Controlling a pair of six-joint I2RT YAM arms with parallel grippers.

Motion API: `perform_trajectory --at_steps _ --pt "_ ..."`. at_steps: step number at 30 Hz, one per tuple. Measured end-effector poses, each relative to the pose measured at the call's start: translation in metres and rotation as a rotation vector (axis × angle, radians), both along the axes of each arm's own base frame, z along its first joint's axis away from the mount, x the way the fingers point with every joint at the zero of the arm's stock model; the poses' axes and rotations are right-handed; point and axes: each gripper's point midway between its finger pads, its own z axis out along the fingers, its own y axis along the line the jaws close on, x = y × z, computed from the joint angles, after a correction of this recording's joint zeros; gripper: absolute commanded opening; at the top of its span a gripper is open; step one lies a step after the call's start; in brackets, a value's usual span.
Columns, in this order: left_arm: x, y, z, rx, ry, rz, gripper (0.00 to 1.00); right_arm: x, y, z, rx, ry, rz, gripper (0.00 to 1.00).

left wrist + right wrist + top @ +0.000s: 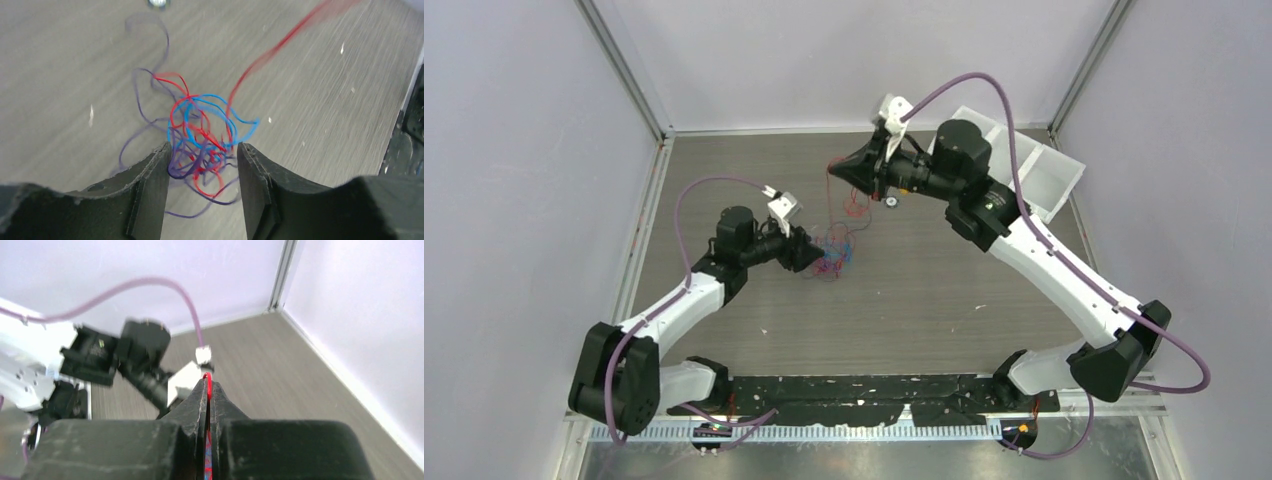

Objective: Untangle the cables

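Observation:
The cables (835,250) are a small clump of thin red, blue and purple wires on the table's middle. My left gripper (812,258) sits low at the clump's left side. In the left wrist view its fingers (155,185) stand apart with the tangled cables (200,132) between them, some purple loops touching the left finger. A taut red strand (280,45) rises from the clump to my right gripper (837,170), which hovers further back. The right gripper (207,385) is shut on that red cable (206,376), which loops out over the fingertips.
A white tray (1049,175) stands at the back right, behind the right arm. A small round object (892,202) lies on the table below the right gripper. Pale walls close in the table on three sides. The left arm (125,350) shows in the right wrist view.

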Motion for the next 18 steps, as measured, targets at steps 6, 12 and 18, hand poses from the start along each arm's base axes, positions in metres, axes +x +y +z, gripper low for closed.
perform_trajectory --at_steps 6,12,18 --pt "-0.009 0.019 -0.040 0.047 0.114 0.064 0.51 0.003 -0.017 0.091 0.197 -0.060 -0.070 0.05" --pt "0.000 0.033 -0.048 0.048 0.158 0.143 0.50 0.002 -0.056 0.179 0.389 -0.136 -0.139 0.06" --pt "-0.002 0.035 -0.056 0.059 0.210 0.161 0.73 0.000 -0.081 0.216 0.463 -0.188 -0.176 0.05"
